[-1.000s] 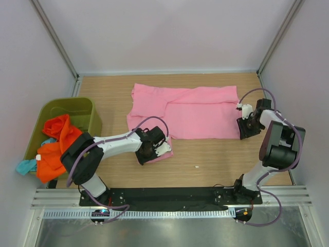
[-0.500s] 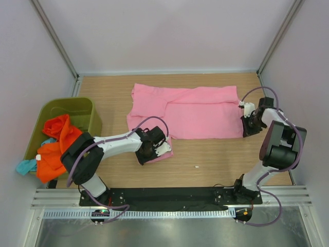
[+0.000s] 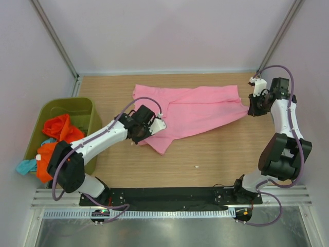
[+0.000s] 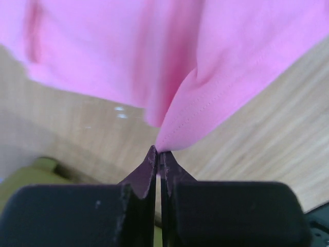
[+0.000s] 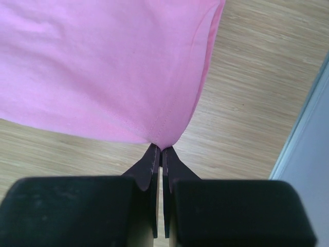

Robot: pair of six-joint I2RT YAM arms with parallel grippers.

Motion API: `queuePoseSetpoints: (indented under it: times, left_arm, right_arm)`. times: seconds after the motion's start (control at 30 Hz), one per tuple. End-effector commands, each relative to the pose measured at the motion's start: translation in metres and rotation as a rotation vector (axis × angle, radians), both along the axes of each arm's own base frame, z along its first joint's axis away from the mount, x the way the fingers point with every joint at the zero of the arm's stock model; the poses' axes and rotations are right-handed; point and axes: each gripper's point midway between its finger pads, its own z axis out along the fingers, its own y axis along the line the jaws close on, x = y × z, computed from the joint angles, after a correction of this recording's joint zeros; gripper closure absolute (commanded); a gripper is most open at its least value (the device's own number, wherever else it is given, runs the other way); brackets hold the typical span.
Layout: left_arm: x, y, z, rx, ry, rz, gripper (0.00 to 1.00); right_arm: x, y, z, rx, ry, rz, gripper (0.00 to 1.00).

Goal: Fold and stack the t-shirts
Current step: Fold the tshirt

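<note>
Pink t-shirt [image 3: 200, 110] in left tool [image 4: 158, 153] and right tool [image 5: 161, 151]

Wooden table [image 3: 221, 154]: pink t-shirt [image 3: 198, 110] lies at 12 o'clock, its near edge raised. Green bin [image 3: 95, 117] at 9 o'clock. Small white speck [image 3: 196, 166] at 6 o'clock.

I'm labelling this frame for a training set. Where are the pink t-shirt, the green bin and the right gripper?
pink t-shirt [image 3: 200, 110]: top external view, middle of the cloth.
green bin [image 3: 78, 106]: top external view, bare far wall.
right gripper [image 5: 158, 148]: right wrist view, between its fingertips.
</note>
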Motion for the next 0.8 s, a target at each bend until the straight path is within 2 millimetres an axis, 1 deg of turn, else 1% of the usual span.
queuePoseSetpoints:
  times: [0.0,0.03,0.07,0.13,0.17,0.23,0.27,0.3,0.37,0.4,0.47,0.5,0.53,0.57,0.6,0.63,0.67,0.7,0.73,0.77]
  left_arm:
    - [0.041,0.002,0.037,0.017,-0.13,-0.043,1.0]
    - [0.047,0.0,0.038,0.02,-0.13,-0.042,1.0]
    - [0.057,-0.003,0.048,0.007,-0.154,-0.038,1.0]
    - [0.067,-0.006,0.056,0.001,-0.171,-0.045,1.0]
    - [0.075,-0.009,0.064,-0.011,-0.189,-0.04,1.0]
    - [0.085,-0.013,0.071,-0.022,-0.21,-0.042,1.0]
    - [0.092,-0.014,0.071,-0.022,-0.213,-0.038,1.0]
    - [0.101,-0.019,0.082,-0.037,-0.238,-0.036,1.0]
    - [0.113,-0.024,0.09,-0.051,-0.252,-0.026,1.0]
    - [0.125,-0.031,0.099,-0.066,-0.271,-0.022,1.0]
    - [0.137,-0.036,0.102,-0.069,-0.281,-0.019,1.0]
    - [0.145,-0.04,0.094,-0.06,-0.268,-0.02,1.0]
    - [0.157,-0.046,0.107,-0.078,-0.301,-0.019,1.0]
    - [0.166,-0.046,0.112,-0.083,-0.315,-0.012,1.0]
    - [0.177,-0.049,0.098,-0.068,-0.295,-0.01,1.0]
    - [0.191,-0.051,0.114,-0.086,-0.329,0.002,1.0]
    - [0.199,-0.051,0.113,-0.081,-0.329,0.003,1.0]
    - [0.208,-0.051,0.112,-0.077,-0.33,0.008,1.0]
    - [0.225,-0.051,0.113,-0.08,-0.343,0.024,1.0]
    - [0.231,-0.049,0.111,-0.07,-0.339,0.022,1.0]
  right_arm:
    - [0.005,0.006,0.013,0.06,-0.032,-0.035,0.99]
    - [0.007,0.006,0.012,0.069,-0.03,-0.041,0.98]
    - [0.009,0.008,0.013,0.084,-0.034,-0.042,0.99]
    - [0.013,0.009,0.016,0.1,-0.041,-0.05,0.99]
    - [0.016,0.01,0.017,0.102,-0.047,-0.047,0.99]
    - [0.019,0.009,0.02,0.103,-0.057,-0.049,0.98]
    - [0.022,0.008,0.02,0.102,-0.061,-0.05,0.98]
    - [0.025,0.009,0.022,0.104,-0.068,-0.044,0.98]
    - [0.028,0.01,0.02,0.115,-0.06,-0.044,0.99]
    - [0.031,0.011,0.022,0.118,-0.068,-0.041,0.99]
    - [0.037,0.013,0.021,0.128,-0.07,-0.041,0.99]
    - [0.041,0.013,0.022,0.131,-0.076,-0.041,0.99]
    - [0.044,0.014,0.023,0.134,-0.081,-0.039,0.99]
    - [0.05,0.015,0.025,0.141,-0.09,-0.045,0.99]
    - [0.058,0.013,0.026,0.145,-0.095,-0.048,0.99]
    - [0.063,0.014,0.027,0.153,-0.098,-0.052,0.99]
    - [0.069,0.014,0.026,0.155,-0.099,-0.053,0.99]
    - [0.079,0.012,0.028,0.153,-0.109,-0.052,0.99]
    - [0.085,0.01,0.027,0.15,-0.109,-0.056,0.99]
    - [0.095,0.011,0.036,0.143,-0.132,-0.049,0.99]
